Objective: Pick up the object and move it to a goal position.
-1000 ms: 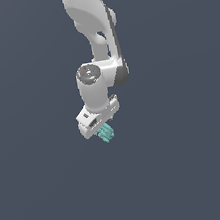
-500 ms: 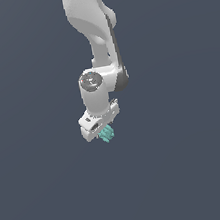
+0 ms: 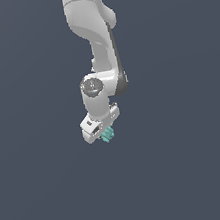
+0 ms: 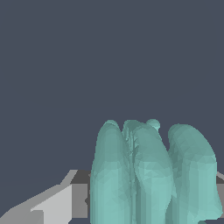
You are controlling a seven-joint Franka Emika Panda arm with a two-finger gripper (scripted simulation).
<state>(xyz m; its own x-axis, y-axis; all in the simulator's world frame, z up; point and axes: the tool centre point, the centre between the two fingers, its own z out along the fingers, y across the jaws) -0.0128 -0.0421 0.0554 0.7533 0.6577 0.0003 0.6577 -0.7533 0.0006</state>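
Note:
The object is a tiny teal ridged piece held at the tip of my white gripper, which hangs from the arm in the middle of the exterior view. The gripper is shut on it and most of the fingers are hidden behind the hand. In the wrist view the object fills the lower right of the frame as several rounded teal lobes, with a grey finger showing beside it. Nothing but flat dark ground lies around it.
The white arm comes down from the top of the exterior view. A plain dark grey-blue surface fills everything else.
The gripper has drifted slightly downward and toward the exterior view's right. It was not yet holding the object before and has now come down around it.

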